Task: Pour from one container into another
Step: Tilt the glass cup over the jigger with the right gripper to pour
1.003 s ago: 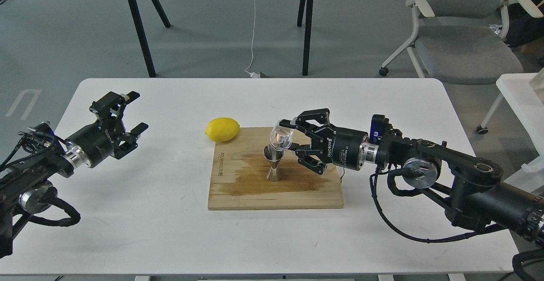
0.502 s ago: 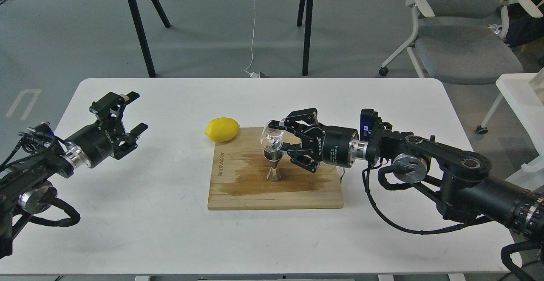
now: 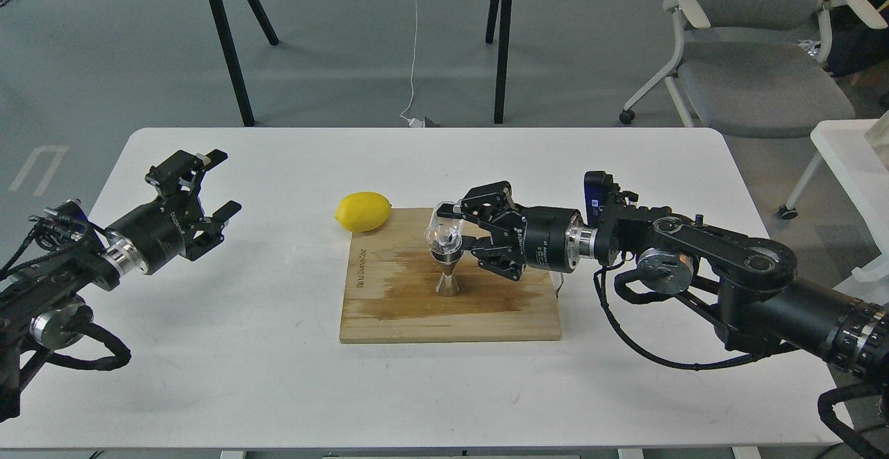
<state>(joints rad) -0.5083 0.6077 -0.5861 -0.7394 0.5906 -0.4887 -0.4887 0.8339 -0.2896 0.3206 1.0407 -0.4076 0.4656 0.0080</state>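
Note:
My right gripper (image 3: 455, 228) is shut on the small clear glass cup (image 3: 443, 231), holding it tipped over directly above the steel jigger (image 3: 448, 271). The cup's mouth points down at the jigger's upper cone and nearly touches its rim. The jigger stands upright on the wooden cutting board (image 3: 486, 313) in the middle of the table. My left gripper (image 3: 217, 182) hovers open and empty over the left side of the table, far from the board.
A yellow lemon (image 3: 363, 210) lies at the board's far-left corner. The board has a dark wet stain around the jigger. The white table (image 3: 278, 376) ends well below the board. A grey office chair (image 3: 750, 63) and black table legs stand behind.
My right gripper has carried the cup leftward and a little lower, from above-right of the jigger to right over it, tipping it further. The left arm has stayed still.

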